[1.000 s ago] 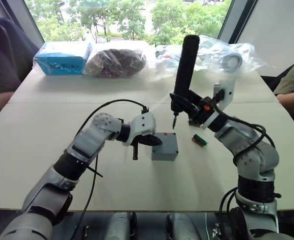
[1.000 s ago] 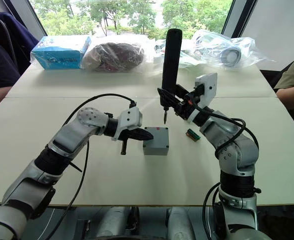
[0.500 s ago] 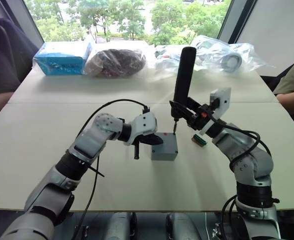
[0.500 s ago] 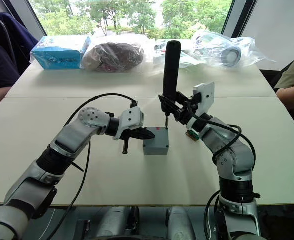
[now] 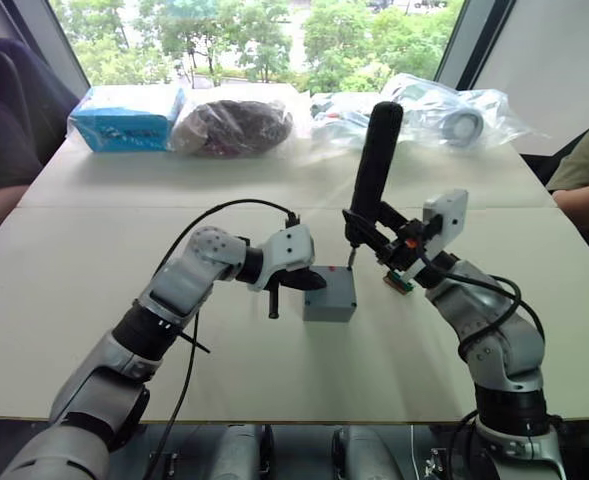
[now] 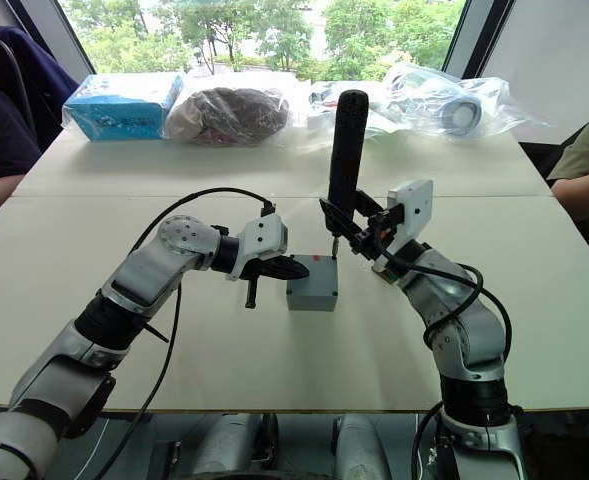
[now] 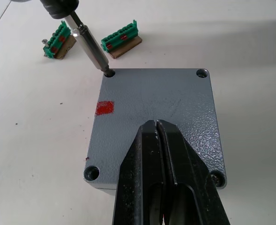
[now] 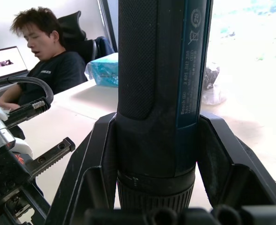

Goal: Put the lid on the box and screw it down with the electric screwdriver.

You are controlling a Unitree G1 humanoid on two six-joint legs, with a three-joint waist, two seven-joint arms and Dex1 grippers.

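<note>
Two green connectors (image 7: 59, 41), one box (image 7: 154, 126)

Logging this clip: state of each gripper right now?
Left gripper: shut, fingers pressing on the lid.
Right gripper: shut on the electric screwdriver.

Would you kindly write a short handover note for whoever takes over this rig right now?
Left gripper: shut, fingers pressed flat on the shallow grey square lid, steadying it.
Right gripper: shut on the dark blue-black pen-shaped electric screwdriver, held roughly upright.
The lid already sits on the small grey box, mid-table. The bit sits in one far corner screw hole.
Done: lid placed, first corner engaged.
Left: finish this screw; the other three corner holes follow, though whether they hold tightened screws cannot be told.
Two green-and-brown connector pieces lie to the right of the box.
</note>
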